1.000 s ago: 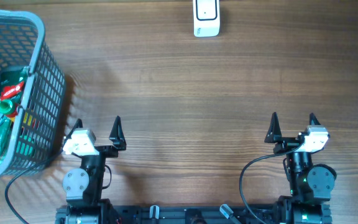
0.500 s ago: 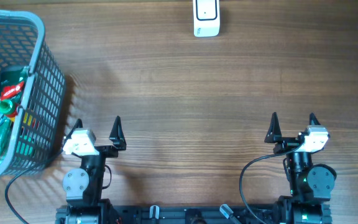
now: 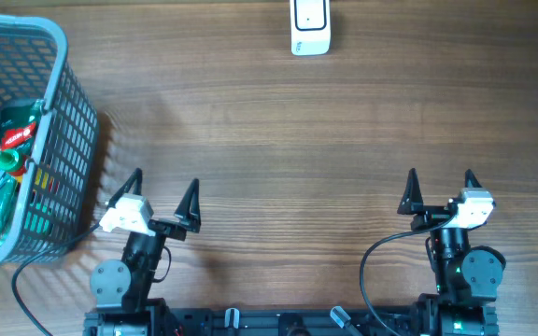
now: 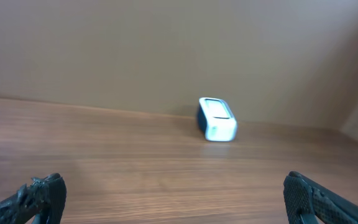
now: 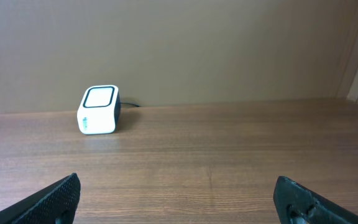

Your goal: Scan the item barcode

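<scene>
Bench: a wooden bench is filling the overhead view, its grain running left to right.
Basket: a grey mesh basket is sitting at the upper left of the frame, partly cut off by the left edge.
Item: a green packet with a red label is lying inside the basket, near its right wall, among other wrapped goods too crowded to tell apart.
Scanner: a white barcode scanner is standing at the top centre of the frame, well apart from the basket and from both arms.
Left tool: the left tool is sitting at the lower left, near the basket's lower right corner, its two dark fingers spreading wide and gripping nothing.
Right tool: the right tool is sitting at the lower right, its fingers likewise gaping wide and gripping nothing.
Left wrist view: the scanner is showing right of centre, far off against a plain beige wall.
Right wrist view: the scanner is showing left of centre, a dark cable trailing behind it.
</scene>
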Controlling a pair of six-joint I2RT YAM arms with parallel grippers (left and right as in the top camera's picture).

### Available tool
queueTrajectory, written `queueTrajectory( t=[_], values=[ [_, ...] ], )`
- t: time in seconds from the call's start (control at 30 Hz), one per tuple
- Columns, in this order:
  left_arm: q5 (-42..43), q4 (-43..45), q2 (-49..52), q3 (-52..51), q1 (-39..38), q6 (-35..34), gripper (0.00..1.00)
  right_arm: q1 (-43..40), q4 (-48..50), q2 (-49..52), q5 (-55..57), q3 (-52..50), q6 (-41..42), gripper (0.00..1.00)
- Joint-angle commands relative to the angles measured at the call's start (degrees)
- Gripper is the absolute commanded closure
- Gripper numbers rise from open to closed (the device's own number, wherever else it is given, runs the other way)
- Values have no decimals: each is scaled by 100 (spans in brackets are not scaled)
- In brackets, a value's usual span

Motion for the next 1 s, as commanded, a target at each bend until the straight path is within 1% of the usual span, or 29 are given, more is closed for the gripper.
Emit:
queueTrajectory(
  t=[0.0, 0.13, 0.27, 0.47, 0.53, 0.57, 0.7, 0.77, 0.87, 0.9, 0.93, 0.97],
  values=[
    [501, -61, -39, 463, -26, -262, 0, 35, 9, -31, 59, -7, -70, 0],
    [498, -306, 35, 992, -26, -262, 0, 35, 9, -31, 59, -7, -70, 0],
    [498, -533, 343, 1572, -26, -262, 0, 35, 9, -31, 59, -7, -68, 0],
    [501, -831, 1303, 2702, -26, -275, 0, 35, 9, -31, 59, -7, -70, 0],
    [501, -1005, 1698, 3246, -26, -564, 0, 35, 9, -31, 59, -7, -70, 0],
    [509, -1161, 1915, 3574, -26, -699, 0, 35, 9, -31, 59, -7, -70, 0],
    [605, -2142, 2721, 4972, -26, -680, 0, 35, 9, -31, 59, -7, -70, 0],
    [841, -2800, 3086, 5657, -26, -667, 0, 35, 9, -31, 59, -7, -70, 0],
    [1147, -3539, 3311, 6039, -26, -662, 0, 35, 9, -31, 57, -7, -70, 0],
    [1231, -3633, 3342, 6041, -26, -632, 0, 35, 9, -31, 59, -7, -70, 0],
    [1309, -3683, 3357, 6041, -26, -487, 0, 35, 9, -31, 59, -7, -72, 0],
    [1462, -3709, 3386, 6041, -26, -203, 0, 35, 9, -31, 59, -7, -68, 0]
  ],
)
